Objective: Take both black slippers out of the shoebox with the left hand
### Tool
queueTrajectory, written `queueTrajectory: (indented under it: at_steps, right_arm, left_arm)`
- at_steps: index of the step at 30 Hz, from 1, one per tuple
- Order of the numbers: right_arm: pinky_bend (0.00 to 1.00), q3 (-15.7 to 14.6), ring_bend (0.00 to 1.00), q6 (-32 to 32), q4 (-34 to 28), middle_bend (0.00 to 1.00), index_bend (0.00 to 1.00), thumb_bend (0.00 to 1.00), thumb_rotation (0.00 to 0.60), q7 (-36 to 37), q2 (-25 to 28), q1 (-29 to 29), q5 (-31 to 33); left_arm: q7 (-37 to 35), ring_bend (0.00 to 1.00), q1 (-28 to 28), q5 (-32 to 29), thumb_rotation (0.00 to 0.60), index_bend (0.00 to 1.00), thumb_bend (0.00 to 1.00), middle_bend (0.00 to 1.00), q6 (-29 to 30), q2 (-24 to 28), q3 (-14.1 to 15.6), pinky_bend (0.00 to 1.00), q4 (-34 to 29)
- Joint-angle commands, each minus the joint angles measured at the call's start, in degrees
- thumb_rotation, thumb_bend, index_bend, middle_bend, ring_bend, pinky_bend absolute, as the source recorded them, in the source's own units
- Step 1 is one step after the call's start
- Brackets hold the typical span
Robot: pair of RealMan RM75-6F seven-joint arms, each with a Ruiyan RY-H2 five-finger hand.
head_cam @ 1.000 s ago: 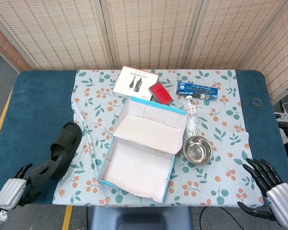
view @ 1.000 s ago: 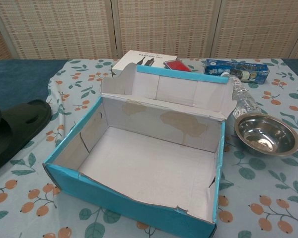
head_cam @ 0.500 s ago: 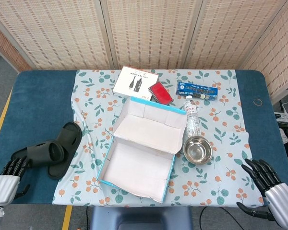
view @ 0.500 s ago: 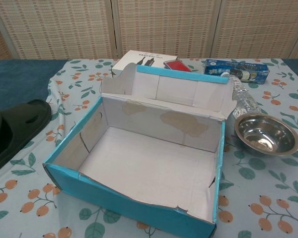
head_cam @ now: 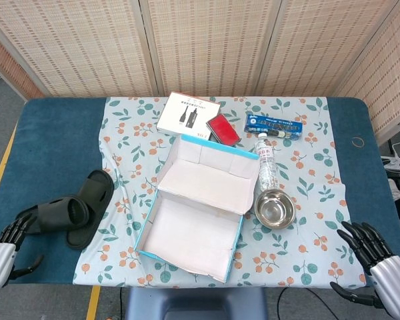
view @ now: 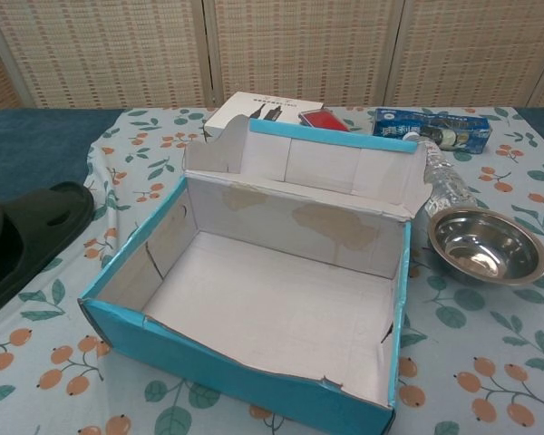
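1. Currently both black slippers [head_cam: 77, 208] lie outside the shoebox [head_cam: 197, 217], stacked crosswise on the left part of the worktop [head_cam: 47, 153], at the edge of the floral cloth [head_cam: 130, 153]. The chest view shows them at its left border.
2. One slipper points up-right toward the cloth; the other lies across it, with its free end toward the left hand [head_cam: 3, 250].
3. The left hand sits at the lower left corner of the head view. Its dark fingers [head_cam: 17, 227] are spread and hold nothing; their tips reach close to the end of the cross-lying slipper, and contact cannot be confirmed.
4. The right hand [head_cam: 380, 263] is at the lower right corner, off the worktop edge. Its fingers [head_cam: 360, 237] are spread apart and hold nothing.
5. The shoebox stands open at the centre of the cloth, blue outside, white inside, with its lid folded back. Its interior shows only bare cardboard.
6. A steel bowl [head_cam: 275, 208] stands just beside the right wall of the shoebox.
7. A clear water bottle [head_cam: 266, 163] lies on its side behind the bowl.
8. A blue carton [head_cam: 275, 125] lies behind the bottle; its lettering is too small to read.
9. A red case [head_cam: 223, 129] and a white box [head_cam: 189, 113] printed with bottle pictures lie behind the shoebox. The print on the white box is unreadable.
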Motion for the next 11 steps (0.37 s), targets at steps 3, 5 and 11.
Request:
queueTrajectory:
  at_steps: [3,5,11]
  right_arm:
    - [0.0,0.36,0.0,-1.35,-0.81,0.0,0.0,0.14,0.414,-3.12,-0.48,-0.39,1.63]
    - [0.0,0.48,0.0,-2.64,-1.5,0.0,0.0,0.14,0.414,-5.26,-0.71,-0.45,2.56]
    - [0.0,0.75,0.0,-4.56,-2.74,0.0,0.0,0.14,0.414,-8.63,-1.24,-0.41,3.62]
  left_arm:
    - [5.71,0.0,2.37,6.29,0.6,0.0,0.39,0.0,9.21,4.69,-0.09,0.12,-11.73]
    - [11.67,0.0,2.3,7.98,0.6,0.0,0.39,0.0,6.54,6.99,2.08,0.12,-16.58]
    - [24.34,0.0,2.39,8.26,0.6,0.0,0.39,0.0,3.03,8.22,2.79,0.11,-22.9]
